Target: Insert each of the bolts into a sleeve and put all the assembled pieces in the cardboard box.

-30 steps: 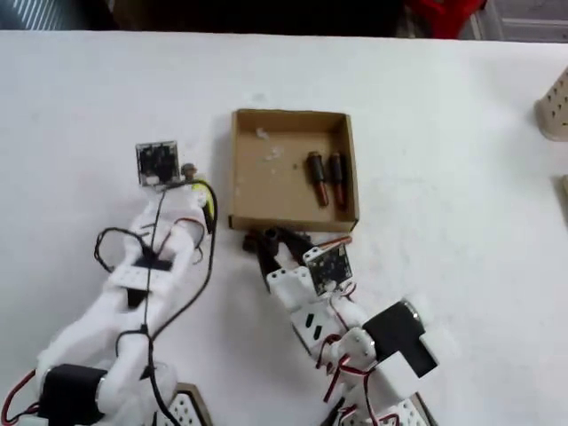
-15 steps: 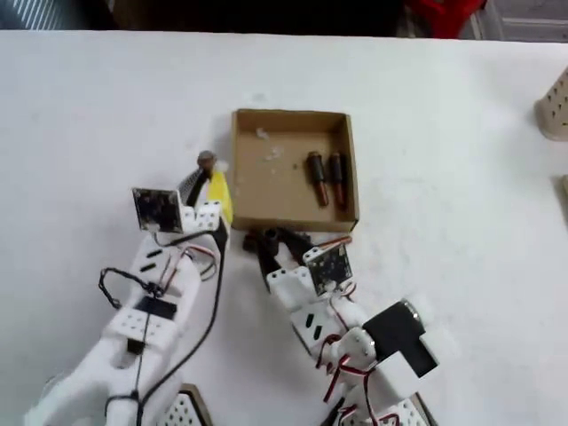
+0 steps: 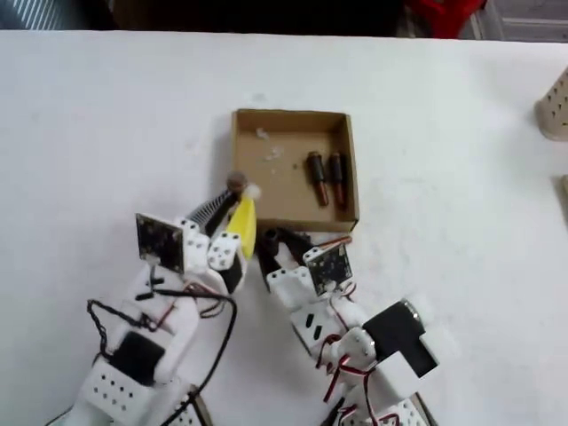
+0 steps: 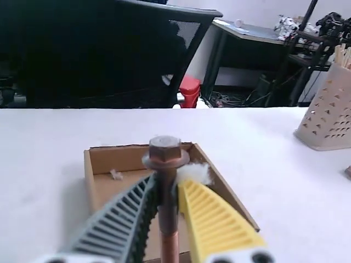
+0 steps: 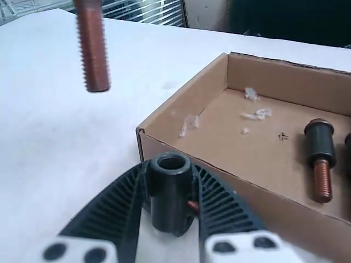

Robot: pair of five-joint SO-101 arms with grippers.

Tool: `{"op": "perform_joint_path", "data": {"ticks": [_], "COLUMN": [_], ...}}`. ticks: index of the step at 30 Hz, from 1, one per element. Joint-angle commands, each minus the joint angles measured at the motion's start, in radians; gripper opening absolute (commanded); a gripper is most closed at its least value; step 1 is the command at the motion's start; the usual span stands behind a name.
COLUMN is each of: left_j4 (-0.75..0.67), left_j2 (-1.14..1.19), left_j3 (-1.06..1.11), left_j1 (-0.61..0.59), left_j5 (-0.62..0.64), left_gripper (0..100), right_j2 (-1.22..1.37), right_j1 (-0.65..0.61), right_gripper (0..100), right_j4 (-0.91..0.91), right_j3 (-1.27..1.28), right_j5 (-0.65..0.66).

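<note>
My left gripper [image 4: 167,197] is shut on a copper bolt [image 4: 166,181], held upright with its hex head up, at the cardboard box's [image 3: 257,209] near left corner; from above the bolt head [image 3: 236,183] shows over the box's left wall. My right gripper [image 5: 171,200] is shut on a black sleeve [image 5: 169,192], upright with its bore facing up, just in front of the box's [image 5: 181,137] near wall. The bolt's threaded end [image 5: 93,49] hangs above and to one side of the sleeve. Two assembled pieces [image 3: 325,177] lie inside the box at its right.
A beige perforated holder [image 3: 555,106] stands at the table's right edge. Small white scraps [image 5: 252,104] lie on the box floor. Both arms [image 3: 355,328] crowd the table's front, close together.
My left arm has carried the bolt right and toward the front, from left of the box to its near left corner, close to the sleeve. The right arm has kept still.
</note>
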Motion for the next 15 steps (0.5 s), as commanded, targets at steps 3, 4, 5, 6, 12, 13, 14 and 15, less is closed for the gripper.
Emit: {"op": "perform_joint_path", "data": {"ticks": [3, 4, 5, 6, 12, 13, 14, 15], "left_j4": [0.094, 0.103, 0.114, 0.130, 0.215, 0.215, 0.215, 0.215], "left_j2": [-0.168, -0.163, -0.154, -0.145, -0.079, -0.074, -0.071, -0.071], "left_j3": [-0.048, -0.064, -0.083, -0.103, -0.164, -0.163, -0.161, -0.160], "left_j1": [0.065, 0.071, 0.079, 0.090, 0.205, 0.222, 0.236, 0.240], "left_j5": [-0.005, -0.005, -0.006, -0.008, -0.014, -0.025, -0.049, -0.083], "left_gripper": [2, 2, 2, 2, 2, 2, 2, 2], "right_j2": [-0.027, -0.027, -0.027, -0.027, -0.027, -0.027, -0.027, -0.027], "right_j1": [-0.010, -0.010, -0.010, -0.010, -0.012, -0.012, -0.012, -0.012], "right_gripper": [1.6, 1.6, 1.6, 1.6, 1.6, 1.6, 1.6, 1.6], "right_j4": [0.001, 0.001, 0.001, 0.001, 0.001, 0.001, 0.001, 0.001], "right_j3": [-0.021, -0.021, -0.021, -0.021, -0.020, -0.020, -0.020, -0.020], "right_j5": [-0.009, -0.009, -0.009, -0.009, -0.011, -0.011, -0.011, -0.011]}}
